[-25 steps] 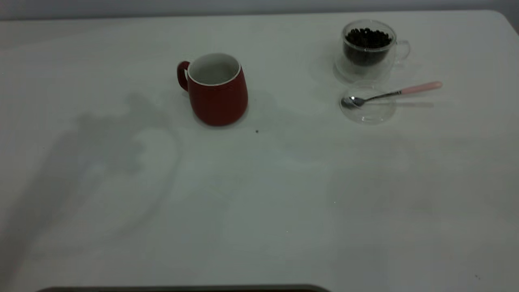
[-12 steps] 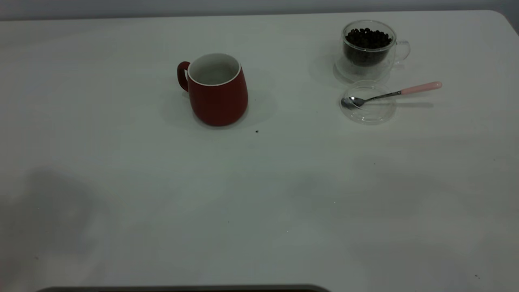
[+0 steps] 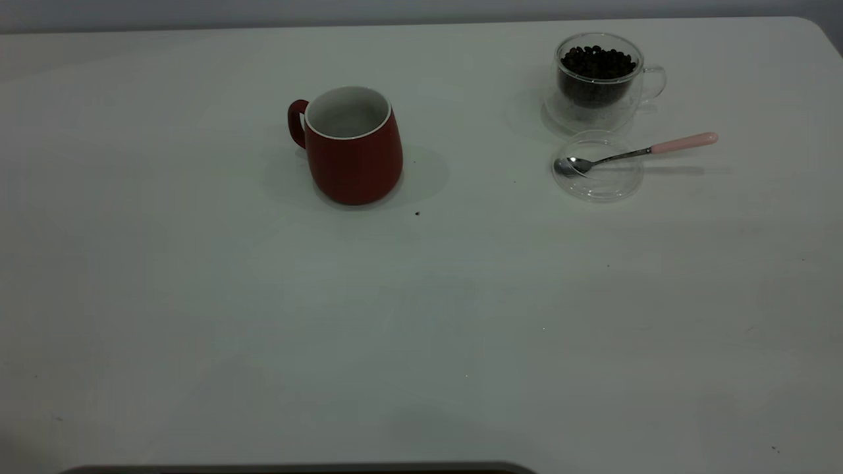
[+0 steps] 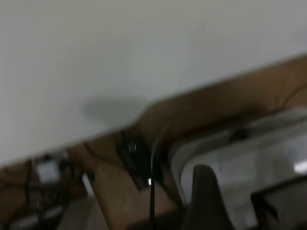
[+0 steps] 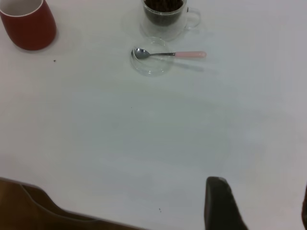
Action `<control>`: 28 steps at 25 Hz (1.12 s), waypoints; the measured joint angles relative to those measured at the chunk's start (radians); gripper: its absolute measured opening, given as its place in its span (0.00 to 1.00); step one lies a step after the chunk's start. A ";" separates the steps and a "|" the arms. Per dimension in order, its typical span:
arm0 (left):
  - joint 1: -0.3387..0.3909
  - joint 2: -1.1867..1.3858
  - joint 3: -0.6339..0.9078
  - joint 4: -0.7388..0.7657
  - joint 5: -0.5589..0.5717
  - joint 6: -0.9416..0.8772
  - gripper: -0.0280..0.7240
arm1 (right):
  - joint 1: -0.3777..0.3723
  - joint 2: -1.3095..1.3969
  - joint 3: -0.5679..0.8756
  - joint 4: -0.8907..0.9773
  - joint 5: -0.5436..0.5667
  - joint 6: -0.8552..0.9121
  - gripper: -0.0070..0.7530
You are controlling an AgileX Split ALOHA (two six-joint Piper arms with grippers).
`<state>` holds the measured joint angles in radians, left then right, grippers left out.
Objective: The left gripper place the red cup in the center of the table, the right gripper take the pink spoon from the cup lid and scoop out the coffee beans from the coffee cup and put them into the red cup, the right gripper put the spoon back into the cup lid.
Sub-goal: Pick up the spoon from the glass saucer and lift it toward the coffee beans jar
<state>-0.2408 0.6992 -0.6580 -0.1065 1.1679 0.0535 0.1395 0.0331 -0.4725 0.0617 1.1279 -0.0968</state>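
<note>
I am keeping the right gripper high at the near edge of the table, jaws apart and empty. The pink spoon is lying far off, bowl in the cup lid, handle jutting right for pickup. Farther sit the red cup and coffee cup of coffee beans.

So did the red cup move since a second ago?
No. The red cup sits in the same spot on the table, just as far from the coffee cup and the small dark speck in front of it.
</note>
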 joint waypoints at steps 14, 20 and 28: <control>0.000 -0.427 0.172 0.048 -0.053 0.001 0.82 | 0.000 0.000 0.000 0.000 0.000 0.000 0.58; 0.017 -0.578 0.172 0.046 -0.048 0.001 0.82 | 0.000 0.000 0.000 0.000 0.000 0.000 0.58; 0.188 -0.684 0.172 0.046 -0.038 0.004 0.82 | 0.000 0.000 0.000 0.000 0.000 0.000 0.58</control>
<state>-0.0529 0.0155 -0.4858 -0.0605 1.1299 0.0571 0.1395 0.0331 -0.4725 0.0617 1.1279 -0.0968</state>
